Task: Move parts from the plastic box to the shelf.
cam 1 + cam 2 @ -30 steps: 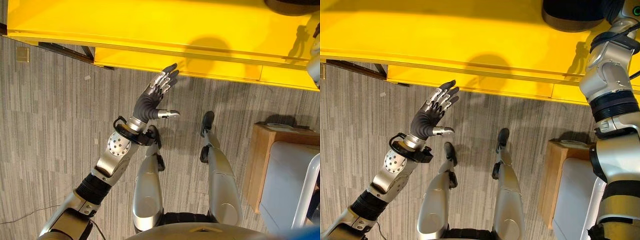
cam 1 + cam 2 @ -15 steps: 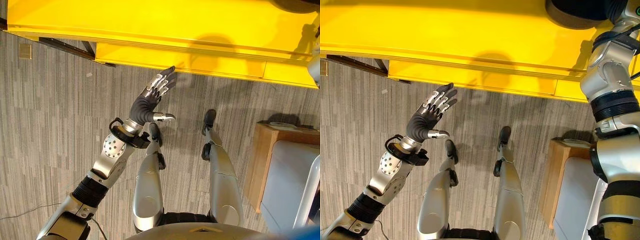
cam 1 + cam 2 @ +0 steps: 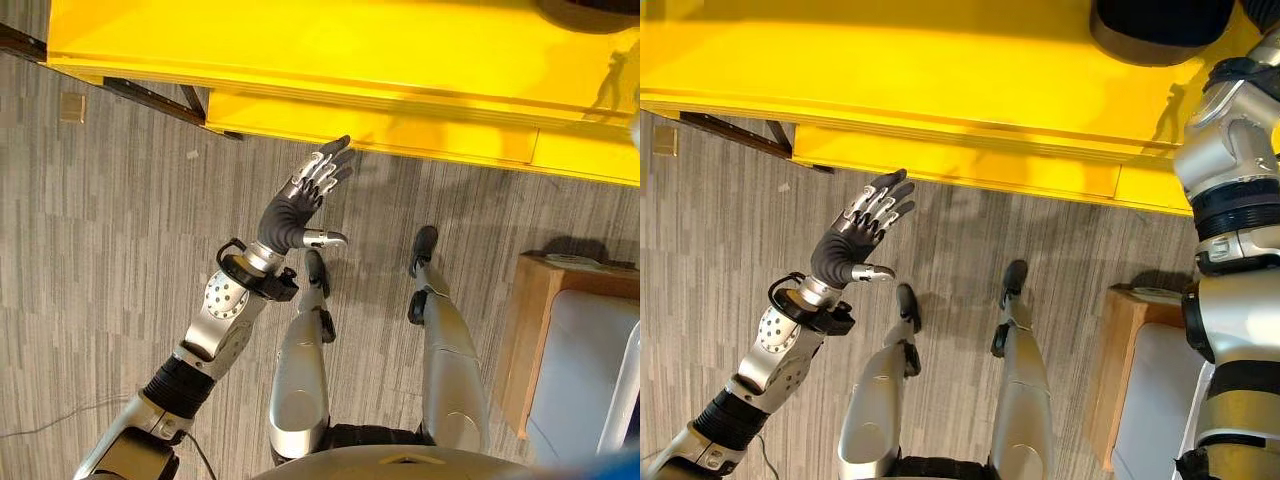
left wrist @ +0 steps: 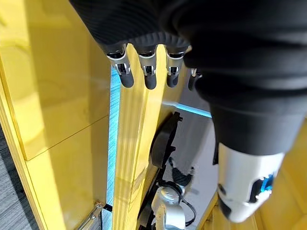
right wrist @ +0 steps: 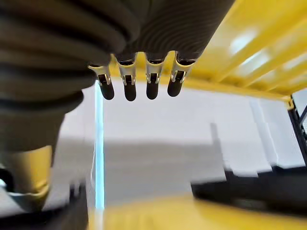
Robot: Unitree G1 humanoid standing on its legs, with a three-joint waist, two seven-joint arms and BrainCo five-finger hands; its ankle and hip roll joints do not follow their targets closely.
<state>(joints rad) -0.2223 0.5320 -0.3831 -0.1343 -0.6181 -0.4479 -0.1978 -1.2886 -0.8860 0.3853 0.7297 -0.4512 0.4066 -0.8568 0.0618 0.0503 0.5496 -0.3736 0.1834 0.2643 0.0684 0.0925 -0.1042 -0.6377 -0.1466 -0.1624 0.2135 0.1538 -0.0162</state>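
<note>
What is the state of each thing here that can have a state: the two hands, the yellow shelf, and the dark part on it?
left hand: open, fingers straight, holds nothing, raised just below the shelf's front edge.
right hand: open, fingers straight, nothing held.
yellow shelf: top bare in the middle.
dark round part: rests on the shelf near the right arm, partly cut off by the view's edge.

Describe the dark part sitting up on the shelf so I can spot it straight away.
Start from the big yellow shelf across the top of the right eye view and follow it to its right end. There the black rounded part sits on the shelf top, beside the raised right arm. It is the one dark thing on the yellow surface; the left hand hangs open, well away.
</note>
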